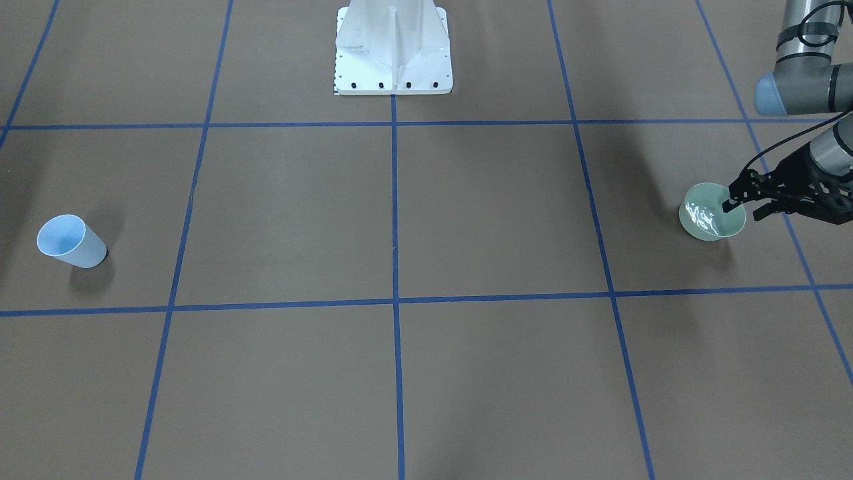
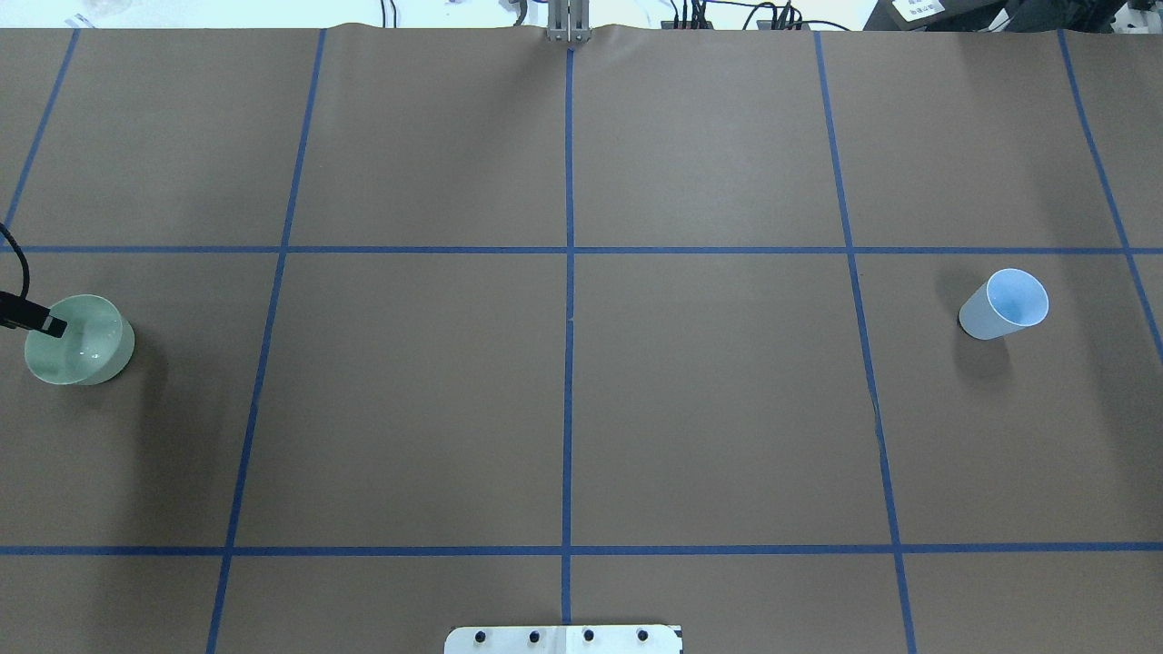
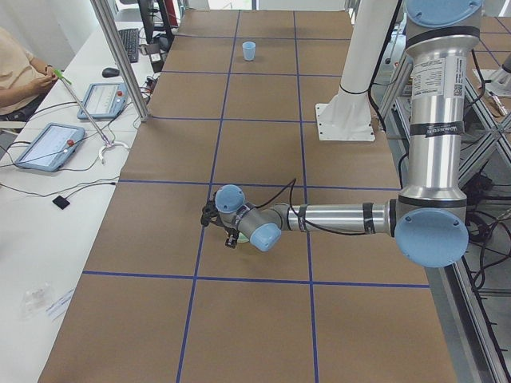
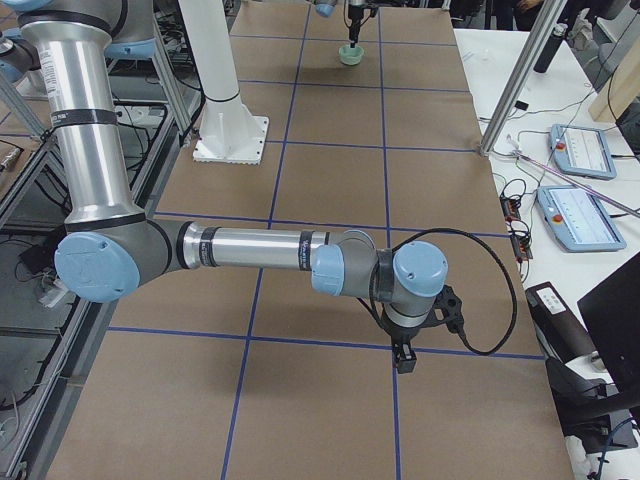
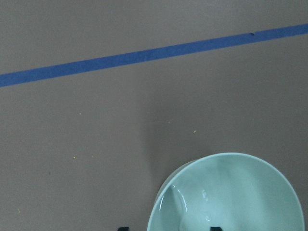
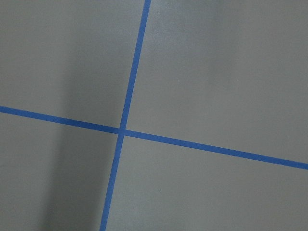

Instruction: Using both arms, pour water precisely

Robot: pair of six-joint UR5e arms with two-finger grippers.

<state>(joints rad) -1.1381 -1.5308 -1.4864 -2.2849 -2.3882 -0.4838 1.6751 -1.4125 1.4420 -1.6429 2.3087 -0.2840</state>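
Note:
A pale green bowl stands on the table at my left, and whitish glints inside it show the water. The bowl also shows in the overhead view and in the left wrist view. My left gripper is open at the bowl's rim, one finger inside the bowl and one outside. A light blue cup stands upright far off at my right, and it looks empty in the overhead view. My right gripper shows only in the exterior right view, high over the table. It is wide open.
The white pedestal stands at the table's middle on the robot's side. Blue tape lines divide the brown table into squares. Tablets and cables lie on the white side benches. A person sits beside the table's far side.

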